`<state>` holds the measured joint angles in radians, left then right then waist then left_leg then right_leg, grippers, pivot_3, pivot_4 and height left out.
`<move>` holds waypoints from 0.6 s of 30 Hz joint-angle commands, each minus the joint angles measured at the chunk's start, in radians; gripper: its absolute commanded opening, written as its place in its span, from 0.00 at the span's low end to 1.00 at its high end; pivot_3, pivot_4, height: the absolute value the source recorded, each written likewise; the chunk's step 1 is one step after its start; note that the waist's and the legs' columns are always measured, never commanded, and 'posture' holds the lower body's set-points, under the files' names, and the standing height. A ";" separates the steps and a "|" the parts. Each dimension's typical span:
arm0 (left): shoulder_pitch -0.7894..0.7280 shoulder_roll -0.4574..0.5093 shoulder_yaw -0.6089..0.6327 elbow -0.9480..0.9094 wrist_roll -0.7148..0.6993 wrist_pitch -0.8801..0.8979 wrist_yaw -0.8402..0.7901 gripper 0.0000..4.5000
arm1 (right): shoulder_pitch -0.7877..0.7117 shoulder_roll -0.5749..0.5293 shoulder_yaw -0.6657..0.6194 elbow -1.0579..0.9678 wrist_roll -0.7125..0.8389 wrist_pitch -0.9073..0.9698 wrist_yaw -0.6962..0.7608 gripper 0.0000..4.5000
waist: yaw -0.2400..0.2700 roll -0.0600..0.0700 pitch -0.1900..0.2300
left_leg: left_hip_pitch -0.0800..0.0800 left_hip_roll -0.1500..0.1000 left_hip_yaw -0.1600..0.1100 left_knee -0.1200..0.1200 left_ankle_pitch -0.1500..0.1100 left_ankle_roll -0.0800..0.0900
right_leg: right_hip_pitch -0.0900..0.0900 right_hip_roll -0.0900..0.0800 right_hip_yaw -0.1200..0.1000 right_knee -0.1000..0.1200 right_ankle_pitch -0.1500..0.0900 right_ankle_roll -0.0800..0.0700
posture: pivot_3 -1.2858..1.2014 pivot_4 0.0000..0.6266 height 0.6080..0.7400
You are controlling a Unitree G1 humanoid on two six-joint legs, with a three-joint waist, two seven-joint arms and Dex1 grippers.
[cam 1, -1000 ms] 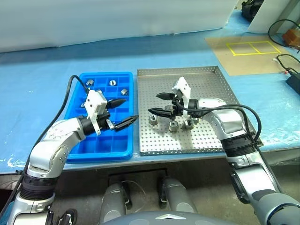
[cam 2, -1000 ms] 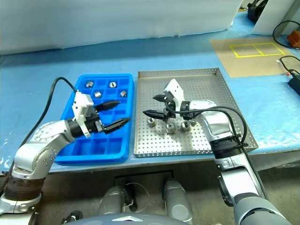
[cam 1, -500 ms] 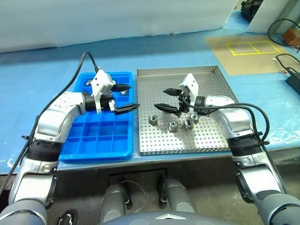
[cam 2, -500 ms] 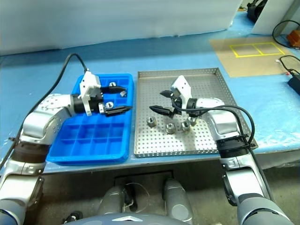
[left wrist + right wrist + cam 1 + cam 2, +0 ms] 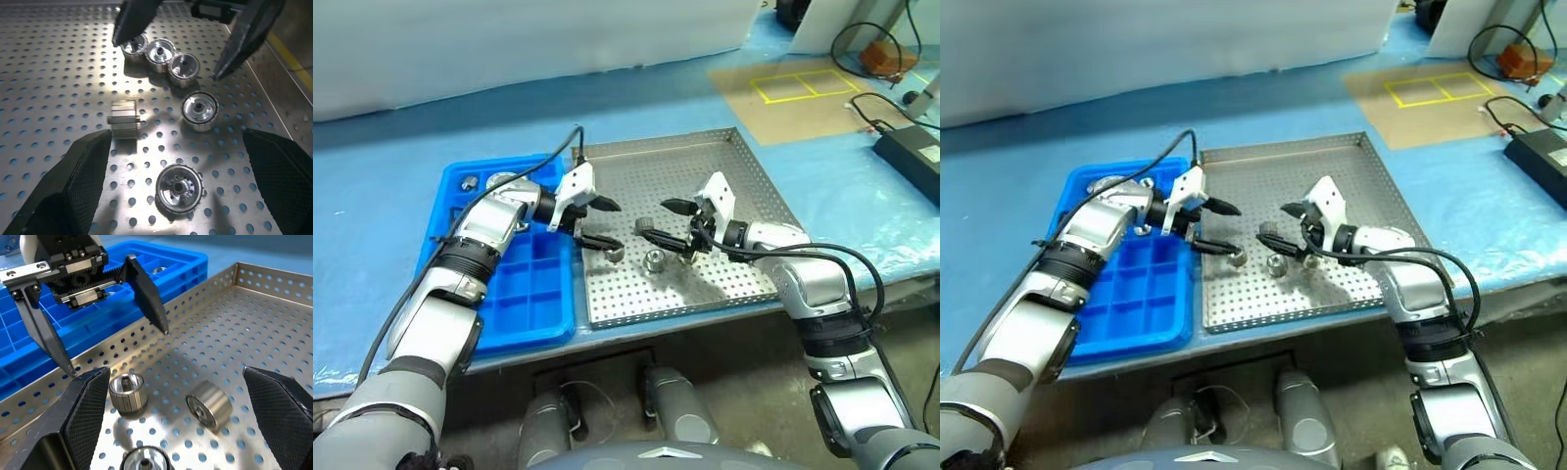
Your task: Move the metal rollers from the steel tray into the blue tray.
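Between the wide-open, empty left tool [image 5: 607, 223] and right tool [image 5: 656, 217] lie metal rollers [image 5: 653, 259].

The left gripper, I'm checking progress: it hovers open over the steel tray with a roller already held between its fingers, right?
Not quite. The left gripper does hover open over the steel tray, but its fingers hold nothing; the left wrist view shows the metal rollers lying loose on the perforated floor.
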<state>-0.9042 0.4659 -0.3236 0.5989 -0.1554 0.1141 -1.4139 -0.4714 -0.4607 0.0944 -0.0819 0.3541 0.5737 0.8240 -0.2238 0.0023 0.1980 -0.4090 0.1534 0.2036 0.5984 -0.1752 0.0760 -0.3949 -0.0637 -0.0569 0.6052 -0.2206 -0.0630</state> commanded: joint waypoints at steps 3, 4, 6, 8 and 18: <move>-0.021 0.011 -0.075 0.088 0.116 -0.099 -0.081 1.00 | 0.019 0.001 -0.035 -0.066 0.022 0.002 -0.033 0.99 | -0.038 0.000 0.000 | 0.000 0.000 0.000 0.000 0.000 0.000 | 0.000 0.000 -0.001 0.000 0.000 0.000 | 0.19 0.24 1.00; -0.021 0.013 -0.079 0.096 0.126 -0.111 -0.087 1.00 | 0.021 0.003 -0.033 -0.071 0.022 0.003 -0.037 0.99 | -0.043 0.000 0.000 | 0.000 0.000 0.000 0.000 0.000 0.000 | 0.000 0.000 -0.001 0.000 0.000 0.000 | 0.19 0.24 1.00; -0.024 0.013 -0.084 0.126 0.155 -0.143 -0.079 1.00 | 0.028 0.005 -0.031 -0.079 0.024 0.005 -0.045 0.99 | -0.060 0.000 0.000 | -0.001 0.000 -0.001 0.001 0.000 0.000 | 0.000 0.000 -0.002 -0.001 0.000 0.000 | 0.19 0.24 1.00; -0.026 0.012 -0.079 0.151 0.173 -0.167 -0.076 1.00 | 0.034 0.008 -0.029 -0.086 0.026 0.007 -0.053 0.99 | -0.069 0.000 0.000 | -0.001 0.000 -0.002 0.001 0.000 0.000 | 0.001 0.000 -0.003 -0.001 0.000 0.000 | 0.19 0.24 1.00; -0.016 0.006 -0.090 0.227 0.277 -0.233 -0.039 1.00 | 0.023 0.018 -0.022 -0.065 0.020 -0.004 -0.059 0.99 | -0.110 0.000 0.000 | 0.004 0.000 -0.005 0.001 -0.002 -0.002 | 0.009 0.000 -0.008 -0.005 -0.002 0.004 | 0.20 0.24 1.00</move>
<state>-0.9411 0.4649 -0.4023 0.8202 0.1030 -0.1212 -1.4447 -0.4391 -0.4452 0.0893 -0.1260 0.3578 0.5798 0.7663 -0.3339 0.0024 0.1979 -0.4053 0.1532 0.1983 0.5993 -0.1768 0.0739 -0.3857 -0.0639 -0.0656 0.6006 -0.2231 -0.0583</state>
